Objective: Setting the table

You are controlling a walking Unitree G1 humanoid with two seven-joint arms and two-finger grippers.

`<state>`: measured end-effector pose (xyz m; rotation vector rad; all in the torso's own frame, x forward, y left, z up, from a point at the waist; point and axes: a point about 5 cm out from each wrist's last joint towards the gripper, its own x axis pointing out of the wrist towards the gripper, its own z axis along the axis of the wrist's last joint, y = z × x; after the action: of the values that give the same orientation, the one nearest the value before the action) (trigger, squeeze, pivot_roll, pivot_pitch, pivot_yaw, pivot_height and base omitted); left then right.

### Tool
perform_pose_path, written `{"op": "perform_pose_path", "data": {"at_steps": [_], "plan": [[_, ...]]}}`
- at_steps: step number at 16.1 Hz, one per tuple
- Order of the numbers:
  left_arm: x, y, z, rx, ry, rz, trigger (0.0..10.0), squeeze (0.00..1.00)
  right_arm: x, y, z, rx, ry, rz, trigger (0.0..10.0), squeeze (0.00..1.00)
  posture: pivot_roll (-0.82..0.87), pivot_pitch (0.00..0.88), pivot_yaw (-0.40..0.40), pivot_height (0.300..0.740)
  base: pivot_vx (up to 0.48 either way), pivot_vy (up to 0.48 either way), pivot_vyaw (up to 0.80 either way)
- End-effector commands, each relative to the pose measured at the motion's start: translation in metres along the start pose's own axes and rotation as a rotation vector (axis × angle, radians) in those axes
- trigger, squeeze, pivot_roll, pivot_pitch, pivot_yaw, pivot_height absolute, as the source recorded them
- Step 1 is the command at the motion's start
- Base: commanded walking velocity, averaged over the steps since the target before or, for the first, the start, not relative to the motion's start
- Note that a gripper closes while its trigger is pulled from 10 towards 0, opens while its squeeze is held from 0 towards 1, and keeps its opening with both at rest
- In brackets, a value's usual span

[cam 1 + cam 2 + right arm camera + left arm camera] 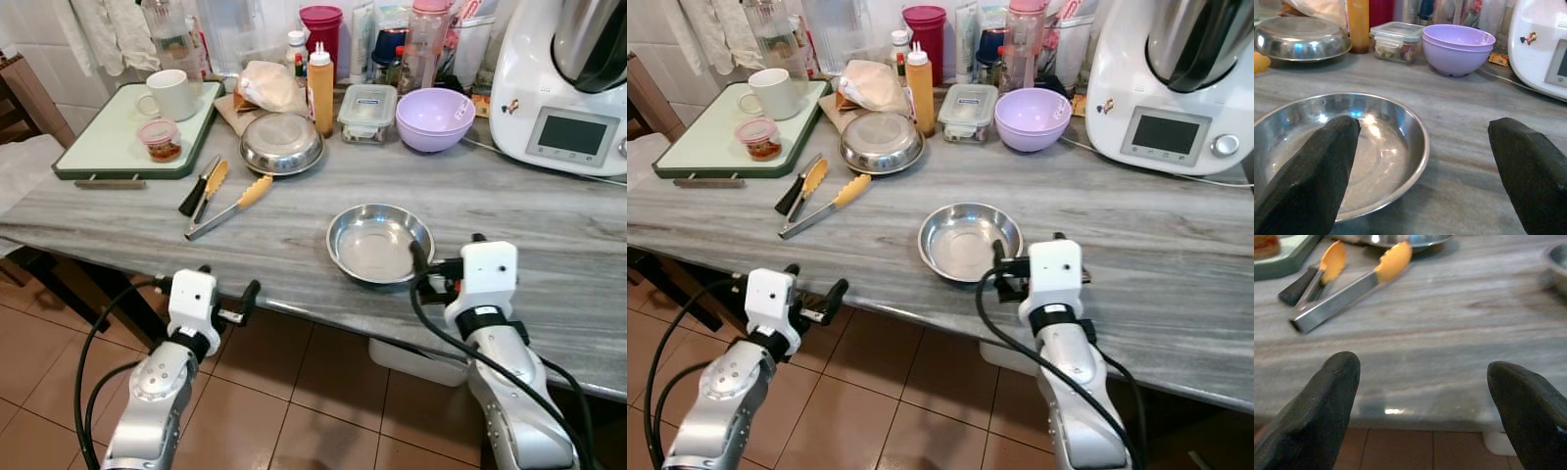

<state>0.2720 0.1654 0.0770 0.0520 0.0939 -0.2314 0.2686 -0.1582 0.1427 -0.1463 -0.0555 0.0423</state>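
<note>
From the left eye, a long grey table point(294, 255) holds a lot of things. A shiny metal bowl point(378, 243) sits near the front edge, right side up. The right gripper point(431, 274) is just beside the bowl's near rim, at the table edge. The left gripper point(235, 304) hangs lower, in front of the table edge and over the brown floor. Farther back lie metal tongs point(227, 208) with yellow tips. Behind them is a second metal bowl point(281, 143), turned upside down. A green tray point(118, 137) on the left holds a white cup point(168, 94).

From the right eye, a purple bowl point(1033, 118) stands at the back. Next to it is a clear box with a lid point(967, 111) and a yellow bottle point(919, 90). A big white kitchen machine point(1176, 83) is on the right.

From the left wrist, the two black fingers point(1317, 416) are spread wide apart, with nothing between them. The tongs lie on the table well beyond them.

From the right wrist, the black fingers point(1308, 176) are also spread wide and hold nothing. One finger is over the near side of the shiny bowl, the other is beside it over the table.
</note>
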Motion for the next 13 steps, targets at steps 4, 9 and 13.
{"op": "perform_pose_path", "data": {"at_steps": [4, 9, 13], "plan": [[0.005, 0.005, 0.001, -0.013, -0.011, 0.065, 10.0, 0.00, 0.002, -0.003, 0.003, 0.030, 0.004, -0.010, 10.0, 0.00, -0.07, 0.075, 0.044, 0.740, 0.000, 0.000, -0.69], [0.012, 0.008, 0.005, -0.031, -0.011, 0.090, 10.0, 0.00, 0.004, -0.003, 0.002, 0.030, 0.008, -0.018, 10.0, 0.00, -0.07, 0.073, 0.047, 0.740, 0.000, 0.000, -0.74], [0.012, 0.008, 0.003, -0.041, 0.005, 0.093, 10.0, 0.00, 0.005, -0.002, 0.003, 0.034, -0.004, -0.008, 10.0, 0.00, -0.07, 0.074, 0.046, 0.740, 0.000, 0.000, -0.37]]}}
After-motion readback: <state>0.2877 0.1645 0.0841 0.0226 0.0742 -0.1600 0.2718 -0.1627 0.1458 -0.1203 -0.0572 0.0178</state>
